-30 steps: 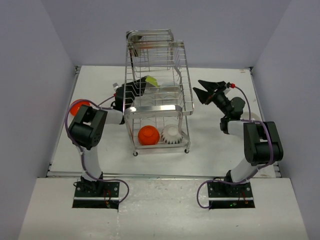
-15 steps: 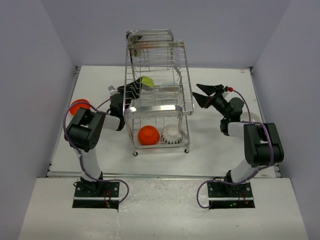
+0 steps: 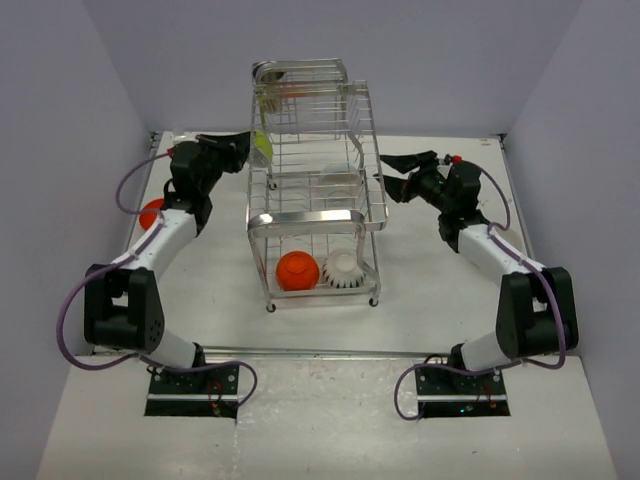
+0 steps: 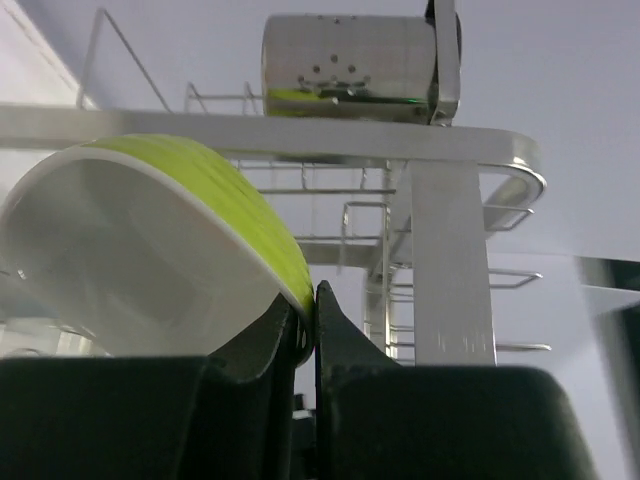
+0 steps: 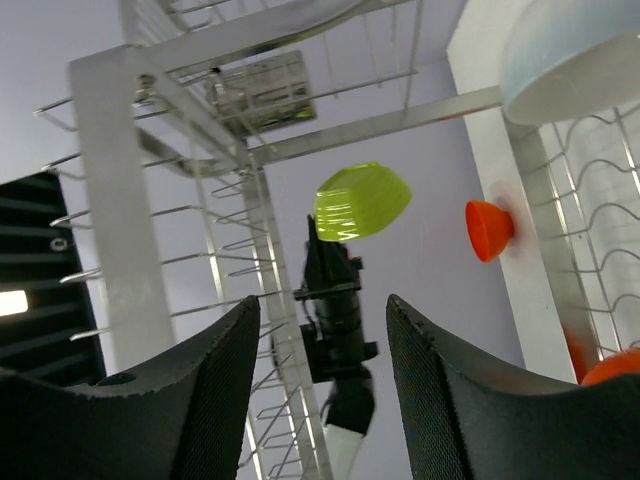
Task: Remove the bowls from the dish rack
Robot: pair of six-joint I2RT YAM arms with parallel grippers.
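The chrome wire dish rack [image 3: 318,215] stands mid-table. Its lower tier holds an orange bowl [image 3: 297,270] and a ribbed white bowl [image 3: 345,270]. A pale bowl [image 5: 570,45] sits on a higher tier. My left gripper [image 3: 243,150] is shut on the rim of a yellow-green bowl [image 3: 262,148] with a white inside [image 4: 140,250], held in the air beside the rack's upper left side. My right gripper [image 3: 385,172] is open and empty, close to the rack's right side and pointing at it. Through the bars it sees the green bowl [image 5: 362,200].
A second orange bowl [image 3: 152,211] sits on the table at the left; it also shows in the right wrist view [image 5: 488,229]. A chrome perforated cutlery cup [image 3: 270,72] hangs at the rack's top far corner. Grey walls enclose the table.
My left gripper has carried the green bowl out of the rack's middle, up and to the far left. My right gripper has moved left, closer to the rack.
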